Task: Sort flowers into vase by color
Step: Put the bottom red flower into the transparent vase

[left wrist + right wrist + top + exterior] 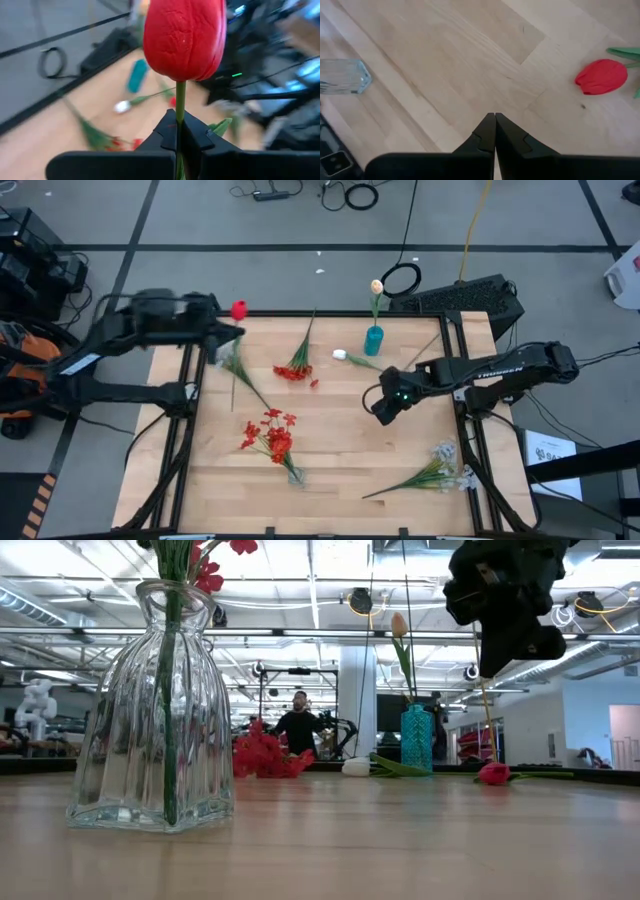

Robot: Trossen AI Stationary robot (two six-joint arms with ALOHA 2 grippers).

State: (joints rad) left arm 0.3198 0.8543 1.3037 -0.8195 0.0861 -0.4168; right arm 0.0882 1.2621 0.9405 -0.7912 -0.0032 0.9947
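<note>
The wooden table carries the flowers scattered across it, and the left arm reaches over its far-left corner with the left gripper clamped on the thin green stem of a red tulip — the bud stands straight up above the closed fingertips, the stem's long axis running down between them. In the high view the tulip's head sits at about ten o'clock from the table's middle, just past the edge. The clear glass vase, already holding red blossoms, lies toward five o'clock from that gripper, well apart; the left arm looks the better placed to carry the stem there. A red blossom cluster lies near that path on the table, though low. The right gripper, pinched shut and empty, hovers right of centre near three o'clock. The teal vase with a cream tulip stands at one o'clock, a white bud just beside it; a pale lavender spray lies toward four o'clock.
</note>
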